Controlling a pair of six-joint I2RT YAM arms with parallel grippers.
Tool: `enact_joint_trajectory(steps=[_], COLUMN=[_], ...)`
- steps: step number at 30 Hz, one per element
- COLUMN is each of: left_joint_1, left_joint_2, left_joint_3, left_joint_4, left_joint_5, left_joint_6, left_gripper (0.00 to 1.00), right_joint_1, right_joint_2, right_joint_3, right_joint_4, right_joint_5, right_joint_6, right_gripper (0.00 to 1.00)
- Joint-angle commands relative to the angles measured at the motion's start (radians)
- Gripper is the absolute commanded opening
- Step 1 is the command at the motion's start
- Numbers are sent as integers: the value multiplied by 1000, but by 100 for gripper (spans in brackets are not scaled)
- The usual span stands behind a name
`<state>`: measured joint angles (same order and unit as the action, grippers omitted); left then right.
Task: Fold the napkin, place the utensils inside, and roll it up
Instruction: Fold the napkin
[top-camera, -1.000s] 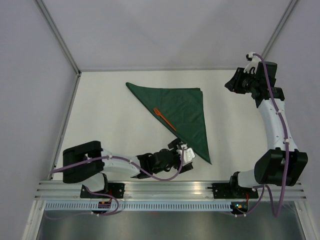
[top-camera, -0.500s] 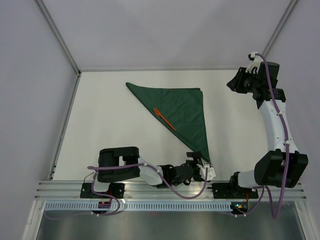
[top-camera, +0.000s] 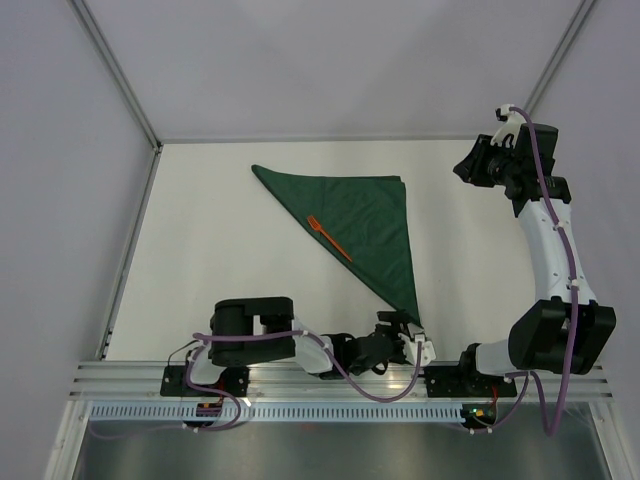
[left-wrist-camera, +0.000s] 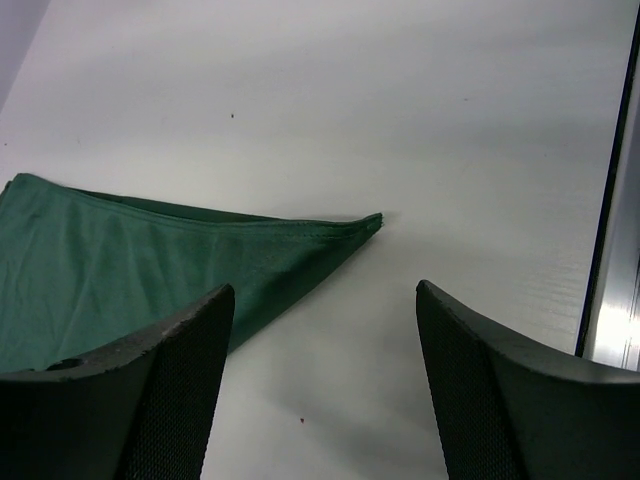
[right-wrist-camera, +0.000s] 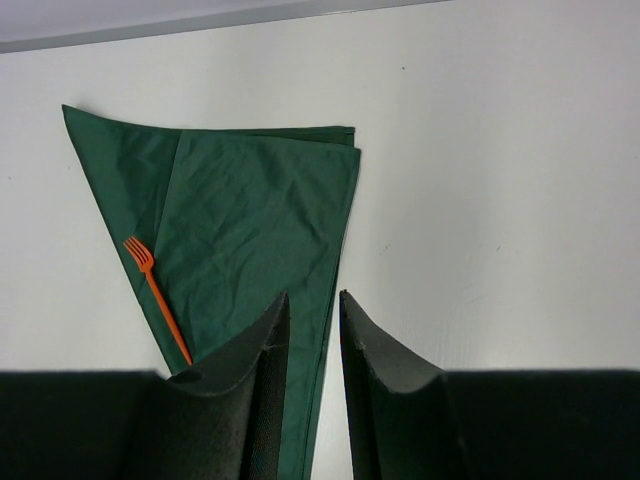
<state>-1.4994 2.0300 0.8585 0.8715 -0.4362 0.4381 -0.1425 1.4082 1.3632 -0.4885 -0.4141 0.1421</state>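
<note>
You are facing the napkin's (left-wrist-camera: 150, 270) near corner with the left gripper (left-wrist-camera: 322, 290) spread and empty; pinch both layers at the tip. The right gripper (right-wrist-camera: 312, 296) is hanging slightly parted, empty.

Robot lab cell: white table (top-camera: 220, 230), blank grey walls (top-camera: 330, 60), aluminium rail (top-camera: 120, 378)

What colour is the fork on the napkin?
The fork is plain orange-red; the right wrist view shows it best.
</note>
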Motion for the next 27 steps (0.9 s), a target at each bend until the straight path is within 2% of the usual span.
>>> enact_joint_trajectory(steps=[1,7,11,16,17,21,22,26,27], left_joint_1=[-9,-9,-9,-9,-9,-10,-9,-9,-10], left_joint_2=[39,88,110,127,128,133,134,127,124], left_joint_3=[39,74,96,112,120,139,143,162,163], left_joint_4=[86,95,78,64,57,41,37,12,8], left_joint_5=[-7,2,5,8,8,7,8,22,27], left_joint_6=[19,24,21,17,17,10,8,-9,-21], left_gripper=[77,73,59,49,42,26,19,2,2], right_joint_1=[-3,-3,-3,-3,-3,-2,-3,-2,-2], right_joint_2=[0,2,0,6,8,8,8,6,8], right_joint_3=[-7,-9,-9,-10,-9,-10,-12,-13,-13], right_joint_4=[18,18,18,19,18,21,19,24,22], right_joint_5=[-14,-18,-22,-29,-31,-32,-32,-34,-34], right_joint_6=[1,1,1,-1,-1,-2,-3,-3,-4], right_gripper=[32,32,32,32,32,32,32,32,32])
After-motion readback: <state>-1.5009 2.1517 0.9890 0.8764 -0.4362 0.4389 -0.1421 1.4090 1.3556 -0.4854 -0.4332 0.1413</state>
